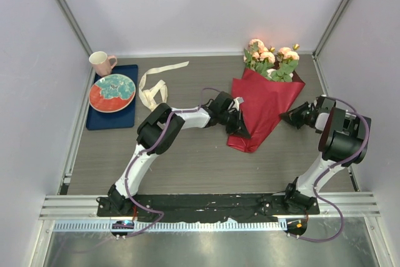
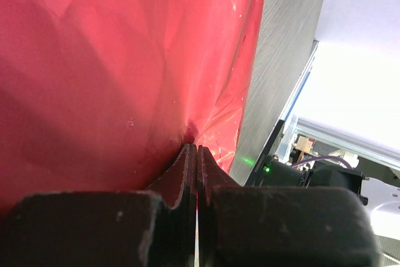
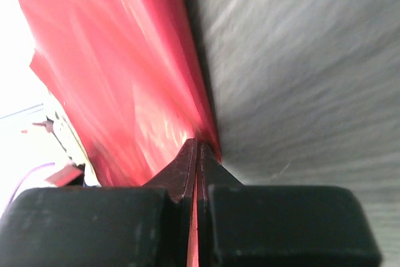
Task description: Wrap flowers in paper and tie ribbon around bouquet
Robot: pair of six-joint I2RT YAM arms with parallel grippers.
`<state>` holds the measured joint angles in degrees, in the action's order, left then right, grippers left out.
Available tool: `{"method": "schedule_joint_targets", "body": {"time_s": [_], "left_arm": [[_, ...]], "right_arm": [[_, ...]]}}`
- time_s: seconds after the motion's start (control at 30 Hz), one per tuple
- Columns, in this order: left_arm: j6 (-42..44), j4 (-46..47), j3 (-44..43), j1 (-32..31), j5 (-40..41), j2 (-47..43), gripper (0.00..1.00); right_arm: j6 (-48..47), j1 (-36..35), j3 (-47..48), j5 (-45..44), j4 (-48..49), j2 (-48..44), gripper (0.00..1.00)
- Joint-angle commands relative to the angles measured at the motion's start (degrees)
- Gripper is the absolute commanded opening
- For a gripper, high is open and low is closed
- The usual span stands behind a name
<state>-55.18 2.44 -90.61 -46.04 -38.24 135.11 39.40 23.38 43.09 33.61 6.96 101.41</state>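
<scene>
Enclosure: white walls on three sides of a grey wood-grain table [image 1: 187, 154]. Both arms reach in from its near edge.

Paper [image 1: 262, 101]: the red sheet lies toward the far right corner. It is folded into a loose cone, with the open mouth toward the far edge and the narrow end pointing to the middle of the table.

Tray [image 1: 106, 120]: dark blue, at the far left corner. It carries a plate [image 1: 112, 92] and a pink mug [image 1: 100, 62]. None of these is in play.

Flowers [image 1: 272, 57]: the heads and leaves stick out of the cone's mouth at the far edge. The stems are hidden inside the paper.

Ribbon [image 1: 152, 89]: it lies in loose loops just right of the tray, well apart from the paper, and is not tied.

Left gripper [image 2: 195, 149]: jaws together, pinching a pucker of the paper near the cone's narrow end.

Right gripper [image 3: 197, 145]: jaws together on the cone's right edge, with a red sliver showing between them.

Assessment: wrapping is in progress and tying has not begun.

Risks: the sheet looks thin, so opposed pulls from the two pinches could tear it. To fetch the ribbon one gripper must let go, and the unsecured fold may then spring open. Lifting the cone by its edges alone could let the stems slide out.
</scene>
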Motion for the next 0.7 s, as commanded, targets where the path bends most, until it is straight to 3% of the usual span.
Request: {"method": "schedule_joint_targets", "body": {"time_s": [0.0,0.43,0.67], "left_arm": [[1.83,-4.28,2.63,0.43,3.70,2.53,0.00],[0.25,-0.95,6.67,0.51,2.38,1.03,0.00],[0.33,-1.03,7.20,0.51,2.29,0.51,0.00]], "right_arm": [[-1.43,2.20,4.54,-9.77,-2.65,4.49,0.02],[-1.25,4.31,21.40,-14.09,-4.76,16.62,0.02],[-3.97,4.66,30.20,-19.97,-10.72,22.07,0.03]]}}
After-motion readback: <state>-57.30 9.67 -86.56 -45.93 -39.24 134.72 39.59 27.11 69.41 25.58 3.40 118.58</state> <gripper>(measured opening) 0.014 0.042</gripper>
